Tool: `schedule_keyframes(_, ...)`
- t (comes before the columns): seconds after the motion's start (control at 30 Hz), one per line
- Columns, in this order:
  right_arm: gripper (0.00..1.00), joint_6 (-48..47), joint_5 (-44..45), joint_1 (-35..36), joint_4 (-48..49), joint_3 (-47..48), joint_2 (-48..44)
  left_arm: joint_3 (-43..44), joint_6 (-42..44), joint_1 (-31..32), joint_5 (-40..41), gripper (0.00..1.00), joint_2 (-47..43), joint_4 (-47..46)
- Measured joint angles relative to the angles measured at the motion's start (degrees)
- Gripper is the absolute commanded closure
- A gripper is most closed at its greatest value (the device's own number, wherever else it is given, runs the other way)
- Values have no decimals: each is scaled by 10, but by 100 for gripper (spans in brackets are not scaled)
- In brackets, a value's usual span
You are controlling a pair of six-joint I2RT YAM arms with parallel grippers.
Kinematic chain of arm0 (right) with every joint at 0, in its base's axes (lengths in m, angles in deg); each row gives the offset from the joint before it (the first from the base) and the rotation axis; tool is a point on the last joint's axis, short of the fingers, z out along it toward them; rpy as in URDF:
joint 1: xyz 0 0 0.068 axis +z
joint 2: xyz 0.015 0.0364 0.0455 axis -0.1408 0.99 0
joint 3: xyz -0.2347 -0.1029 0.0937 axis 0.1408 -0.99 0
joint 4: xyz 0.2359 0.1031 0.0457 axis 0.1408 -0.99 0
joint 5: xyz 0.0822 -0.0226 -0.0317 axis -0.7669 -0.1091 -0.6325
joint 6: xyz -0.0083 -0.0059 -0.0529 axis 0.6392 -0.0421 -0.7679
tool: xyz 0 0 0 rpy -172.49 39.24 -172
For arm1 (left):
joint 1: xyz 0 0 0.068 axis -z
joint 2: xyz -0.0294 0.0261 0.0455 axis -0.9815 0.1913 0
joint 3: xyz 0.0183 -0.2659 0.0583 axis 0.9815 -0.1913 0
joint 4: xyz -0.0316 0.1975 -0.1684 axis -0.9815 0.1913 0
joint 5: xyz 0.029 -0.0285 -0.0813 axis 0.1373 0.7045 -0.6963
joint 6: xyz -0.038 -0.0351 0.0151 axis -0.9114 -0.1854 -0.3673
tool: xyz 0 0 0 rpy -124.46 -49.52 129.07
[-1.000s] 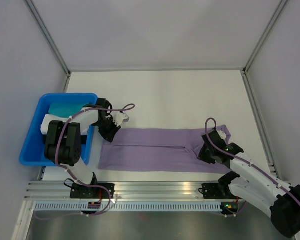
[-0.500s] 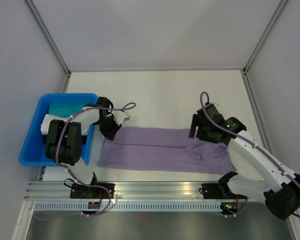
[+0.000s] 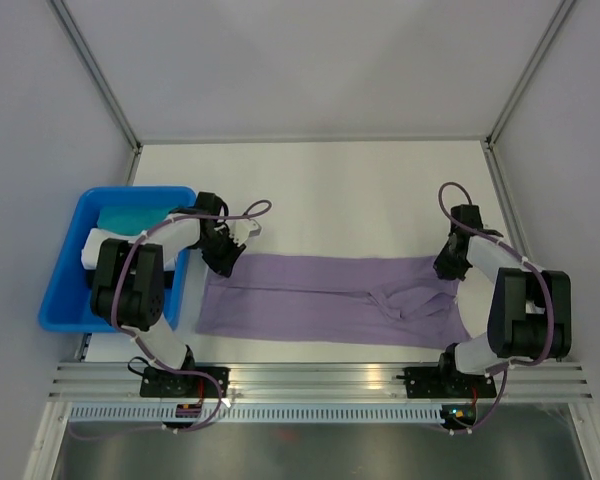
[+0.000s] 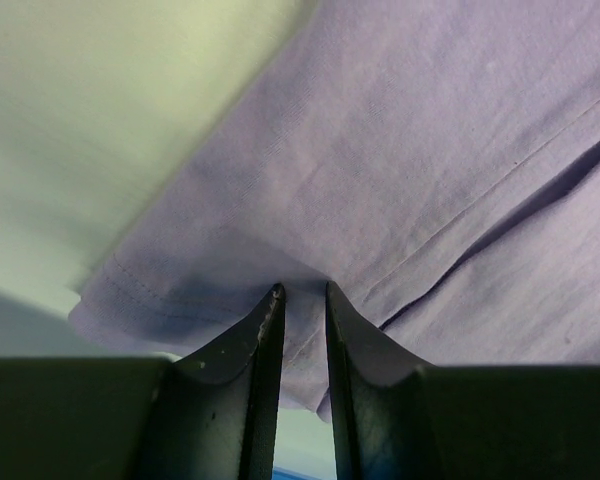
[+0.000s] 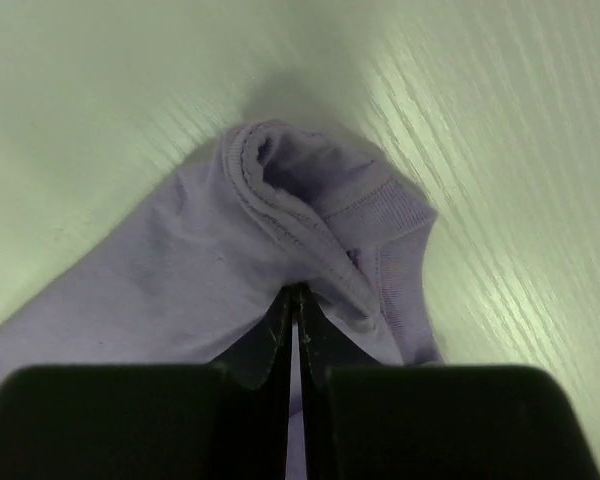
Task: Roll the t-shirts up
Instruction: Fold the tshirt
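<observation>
The lavender t-shirt (image 3: 320,300) lies folded into a long strip across the near part of the desk (image 3: 340,190), running from left to right. The overhead view shows its whole length, with a crease along the middle and bunched wrinkles toward the right end. It cannot show how each gripper stands.

The left gripper (image 3: 223,262) sits at the strip's far left corner. Its wrist camera shows the two fingers (image 4: 265,335) drawn close together, with the fabric just inside the stitched hem (image 4: 150,290) lying beneath their tips.

The right gripper (image 3: 447,268) is at the far right corner. Its wrist view shows the fingers pressed tight together, clamping the ribbed collar (image 5: 280,200), which curls up above the tips.

A blue bin (image 3: 140,190) stands at the desk's left edge, beside the left arm, and only the overhead view shows more than a sliver of it.
</observation>
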Motion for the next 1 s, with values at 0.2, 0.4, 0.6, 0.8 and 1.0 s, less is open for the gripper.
schedule_keyframes(0.2, 94, -6, -26, -37, 75, 21, 67, 7, -33, 1, 14, 72, 10, -13)
schedule_keyframes(0.4, 95, 4, -64, -46, 162, 78, 142, 54, -57, 5, 50, 72, 49, -40)
schedule_keyframes(0.6, 92, 5, -80, -42, 212, 120, 191, 96, -61, 5, 95, 72, 83, -85)
schedule_keyframes(0.8, 66, -16, -70, -32, 190, 134, 190, 101, -60, 6, 119, 69, 85, -114)
schedule_keyframes(1.0, 48, -31, -46, -22, 109, 130, 127, 82, -35, 31, 90, 56, 0, -97)
